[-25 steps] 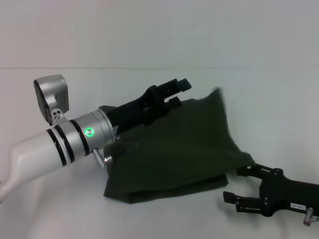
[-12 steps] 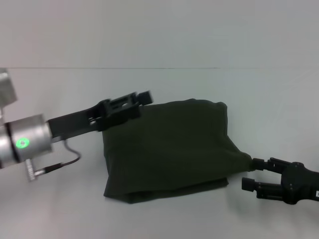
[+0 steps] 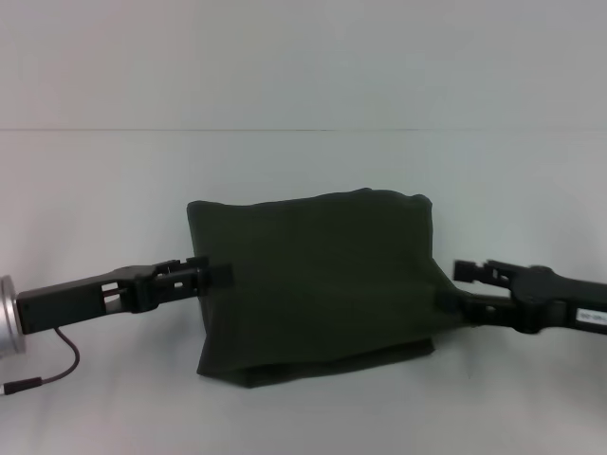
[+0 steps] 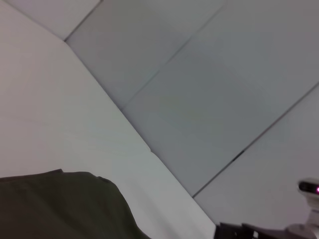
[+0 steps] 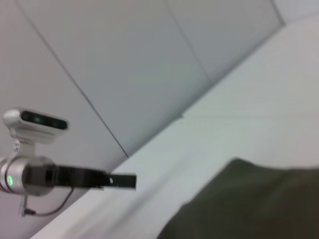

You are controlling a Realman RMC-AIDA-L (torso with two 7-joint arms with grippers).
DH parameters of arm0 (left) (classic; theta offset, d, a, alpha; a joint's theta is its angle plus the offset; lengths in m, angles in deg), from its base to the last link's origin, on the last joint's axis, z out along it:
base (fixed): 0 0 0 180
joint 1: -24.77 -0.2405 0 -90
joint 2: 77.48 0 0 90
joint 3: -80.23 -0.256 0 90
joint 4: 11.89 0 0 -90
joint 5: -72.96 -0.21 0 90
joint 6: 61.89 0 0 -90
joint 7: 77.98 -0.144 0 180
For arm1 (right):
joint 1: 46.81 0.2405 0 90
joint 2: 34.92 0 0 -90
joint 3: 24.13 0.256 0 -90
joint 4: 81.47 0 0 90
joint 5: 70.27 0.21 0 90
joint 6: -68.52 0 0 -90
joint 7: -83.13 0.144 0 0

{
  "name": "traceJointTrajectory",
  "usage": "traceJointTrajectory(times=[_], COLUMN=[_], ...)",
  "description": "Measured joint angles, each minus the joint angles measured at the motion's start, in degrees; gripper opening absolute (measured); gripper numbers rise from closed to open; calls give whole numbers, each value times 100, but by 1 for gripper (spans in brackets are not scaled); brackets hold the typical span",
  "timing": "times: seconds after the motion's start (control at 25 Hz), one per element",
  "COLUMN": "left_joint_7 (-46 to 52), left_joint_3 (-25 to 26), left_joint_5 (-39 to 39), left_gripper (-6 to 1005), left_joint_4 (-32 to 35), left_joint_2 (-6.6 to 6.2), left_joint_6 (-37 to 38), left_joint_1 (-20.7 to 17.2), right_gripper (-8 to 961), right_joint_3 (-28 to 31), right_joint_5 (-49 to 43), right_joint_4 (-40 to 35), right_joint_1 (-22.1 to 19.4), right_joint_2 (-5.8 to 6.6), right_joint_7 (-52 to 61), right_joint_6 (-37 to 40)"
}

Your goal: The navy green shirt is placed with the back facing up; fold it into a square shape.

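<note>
Soft, even light is falling from above, leaving the pale table (image 3: 303, 417) flat and free of glare. Only a faint shadow is showing under the front edge of the shirt (image 3: 318, 284), whose dark cloth is swallowing most fold detail. The head view is looking slightly hazy. In the right wrist view, the left gripper (image 5: 117, 180) is appearing smeared and out of focus.
</note>
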Motion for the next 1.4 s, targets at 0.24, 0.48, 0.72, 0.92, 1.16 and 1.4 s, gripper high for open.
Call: traceJointTrajectory(times=[0.24, 0.48, 0.72, 0.92, 1.16, 1.4], left_joint_7=[-343, -411, -372, -357, -164, 691], left_joint_3=[-31, -9, 22, 6, -20, -30], left_joint_5=[0, 0, 0, 0, -36, -412], left_gripper=[932, 930, 928, 926, 924, 922], left_joint_4=[6, 35, 36, 20, 16, 83], left_joint_2=[49, 40, 32, 34, 33, -23], left_joint_6=[94, 34, -95, -115, -193, -337], left_joint_1=[-20, -153, -233, -244, -236, -196], right_gripper=[916, 916, 915, 915, 916, 916], right_joint_3=[-252, -570, -818, -829, -757, -276], right_joint_5=[-90, -107, -123, -136, -92, -35], right_joint_4=[287, 983, 1260, 1274, 1084, 815], right_joint_1=[483, 691, 593, 463, 349, 59], right_joint_2=[-338, -334, -324, -318, -301, -296], right_joint_7=[-814, -1566, -1614, -1615, -1684, -2160], right_joint_6=[-593, -1185, -1490, -1512, -1111, -443])
